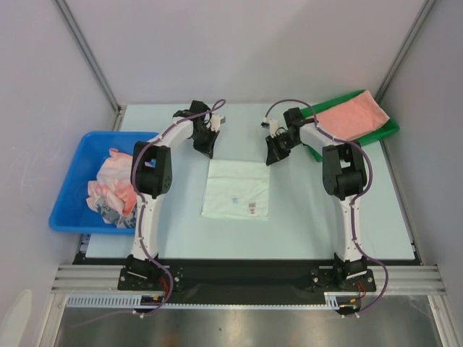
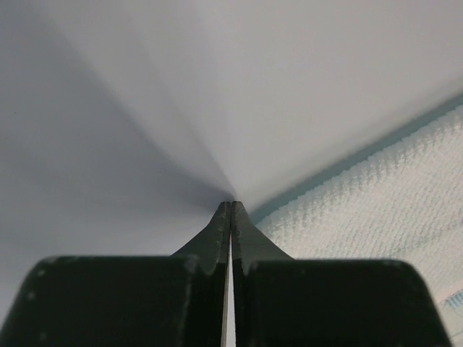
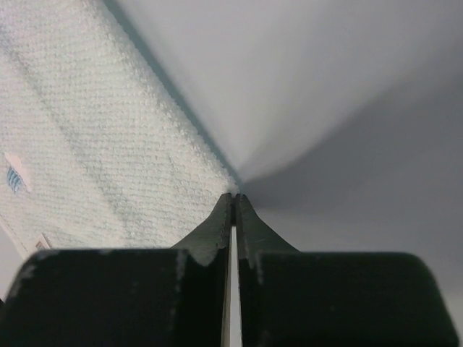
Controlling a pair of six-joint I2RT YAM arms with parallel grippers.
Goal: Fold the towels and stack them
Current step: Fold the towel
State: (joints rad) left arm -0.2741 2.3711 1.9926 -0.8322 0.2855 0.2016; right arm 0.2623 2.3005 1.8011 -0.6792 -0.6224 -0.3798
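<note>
A pale mint-white towel (image 1: 235, 189) lies flat in the middle of the table. My left gripper (image 1: 206, 152) is down at its far left corner, jaws shut. In the left wrist view the gripper (image 2: 231, 204) has the towel (image 2: 376, 210) just right of its tips, and no cloth shows between them. My right gripper (image 1: 272, 157) is at the far right corner. In the right wrist view the gripper (image 3: 234, 194) is shut, with the towel (image 3: 94, 144) to its left and a tuft of its corner at the tips. A salmon-pink towel (image 1: 351, 116) lies folded on the green tray (image 1: 391, 129).
A blue bin (image 1: 76, 188) at the left edge holds crumpled pink and patterned towels (image 1: 112, 189). Grey walls close in the table at the back and both sides. Both arm bases sit on the black rail at the near edge.
</note>
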